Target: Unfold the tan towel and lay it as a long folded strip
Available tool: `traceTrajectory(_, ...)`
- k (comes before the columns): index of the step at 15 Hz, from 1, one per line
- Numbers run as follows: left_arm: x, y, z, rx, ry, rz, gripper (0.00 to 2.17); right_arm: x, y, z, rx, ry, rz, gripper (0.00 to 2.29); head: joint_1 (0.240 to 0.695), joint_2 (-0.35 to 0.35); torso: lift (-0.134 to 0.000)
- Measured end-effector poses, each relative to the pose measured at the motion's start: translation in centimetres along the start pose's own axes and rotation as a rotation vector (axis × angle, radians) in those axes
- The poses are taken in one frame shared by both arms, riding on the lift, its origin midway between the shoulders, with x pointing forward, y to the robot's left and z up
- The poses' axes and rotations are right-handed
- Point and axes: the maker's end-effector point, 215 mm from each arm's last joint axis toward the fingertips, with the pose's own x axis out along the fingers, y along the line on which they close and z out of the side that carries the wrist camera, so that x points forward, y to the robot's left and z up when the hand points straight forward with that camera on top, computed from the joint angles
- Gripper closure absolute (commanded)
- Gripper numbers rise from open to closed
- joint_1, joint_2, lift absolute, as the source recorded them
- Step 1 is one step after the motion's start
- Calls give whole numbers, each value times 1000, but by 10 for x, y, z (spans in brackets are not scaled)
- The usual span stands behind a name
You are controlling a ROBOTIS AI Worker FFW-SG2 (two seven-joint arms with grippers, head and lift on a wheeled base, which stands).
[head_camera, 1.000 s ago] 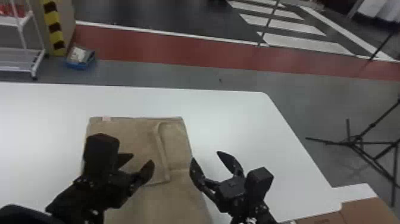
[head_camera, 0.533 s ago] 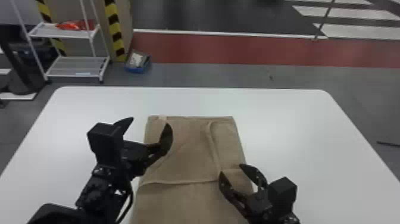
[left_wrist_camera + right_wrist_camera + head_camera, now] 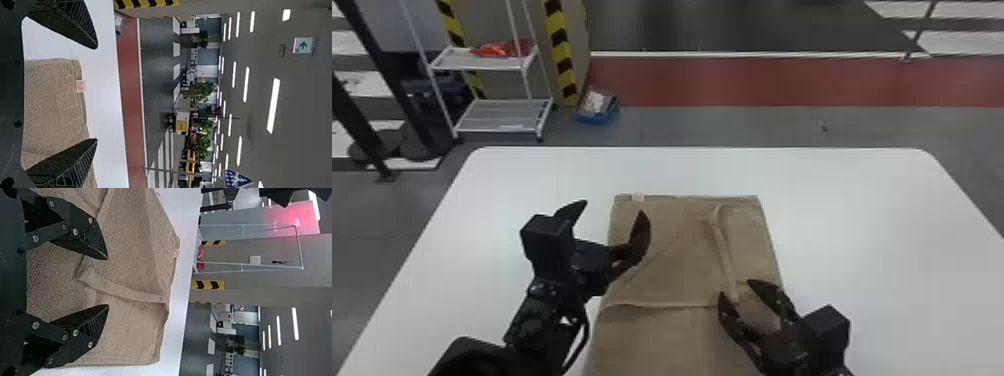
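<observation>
**Tan towel (image 3: 672, 255) lies folded on the white table (image 3: 882, 225)**

In your head view, the left gripper (image 3: 613, 207) stands wide, its fingers straddling the towel's left edge. Your right gripper (image 3: 736, 288), also spread, is over the towel near its right edge; both partly block your view of the cloth. Beyond the table you have a white rack (image 3: 477, 61) with something red (image 3: 502, 48) on it, a black-and-yellow striped post (image 3: 562, 55) and a blue bin (image 3: 597, 119) on the floor. Your left wrist view gives you a small pale tag (image 3: 81, 86) on the towel's edge and a green arrow sign (image 3: 303, 45). The right one shows you a narrow band (image 3: 121, 291) of hem across the cloth.
</observation>
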Motion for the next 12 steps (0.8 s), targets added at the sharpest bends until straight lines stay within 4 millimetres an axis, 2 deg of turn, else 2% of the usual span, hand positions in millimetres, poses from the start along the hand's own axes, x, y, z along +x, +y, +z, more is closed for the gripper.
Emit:
traceTrajectory(3,0,0,-3,2,6,-3,29,1,1,-6,-5,25,2,653,695,20,-111)
traceTrajectory(5,0,-2,-6,2,11,-6,29,1,0,-8,-9,34,1,1058,695,18,-111)
traceTrajectory(7,1,-2,-6,3,13,-7,29,1,1,-8,-9,35,2,1058,695,17,-111)
traceTrajectory(9,2,-2,-8,5,18,-7,29,1,2,-1,-11,21,4,1322,695,19,-111)
traceTrajectory(12,3,-1,-13,6,27,-7,29,0,2,6,-14,16,3,1322,695,21,-111)
